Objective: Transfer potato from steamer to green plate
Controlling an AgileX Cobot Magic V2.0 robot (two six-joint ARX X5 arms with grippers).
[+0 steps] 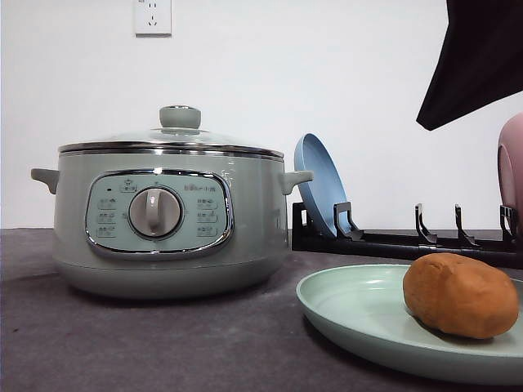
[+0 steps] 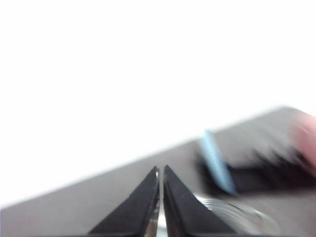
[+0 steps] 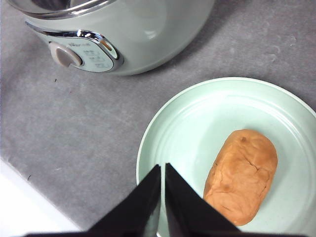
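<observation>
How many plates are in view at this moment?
3. The green plate lies flat on the table at front right, holding the potato. A blue plate stands upright in the rack behind it. A pink plate shows at the right edge, cut off.

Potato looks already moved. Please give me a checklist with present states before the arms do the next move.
1. Potato lies on green plate: ok.
2. Right gripper shut and holding nothing, above the potato: ok.
3. Left gripper shut, holding nothing: ok.
4. Steamer lid is on: ok.
5. Potato well inside the rim: ok.
</observation>
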